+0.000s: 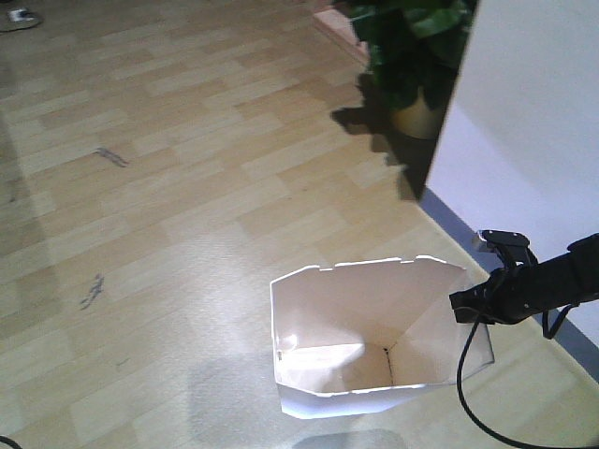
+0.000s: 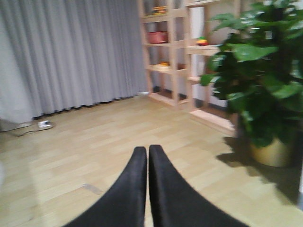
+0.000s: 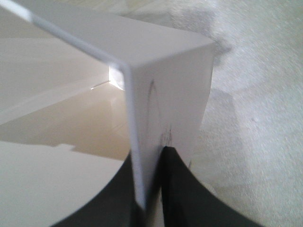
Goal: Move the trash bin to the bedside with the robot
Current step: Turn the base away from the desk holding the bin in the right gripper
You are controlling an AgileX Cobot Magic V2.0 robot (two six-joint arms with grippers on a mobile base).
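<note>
The white trash bin (image 1: 328,323) is held up off the wood floor at the lower middle of the front view, its cream inside open to the camera. The robot's slim black right arm (image 1: 547,279) reaches in from the right, and my right gripper (image 1: 460,305) sits on the bin's right rim. In the right wrist view, that gripper (image 3: 149,158) is shut on the thin bin wall (image 3: 165,71), with one finger inside and one outside. My left gripper (image 2: 147,149) hangs above bare floor, shut with nothing in it. The bedside is out of view.
A big potted plant (image 1: 412,47) stands at the back right beside a white wall (image 1: 533,122). A black cable (image 1: 465,388) trails from the right arm. The left wrist view shows the plant (image 2: 260,85), wooden shelves (image 2: 173,52), grey curtains (image 2: 71,52) and a power strip (image 2: 44,124).
</note>
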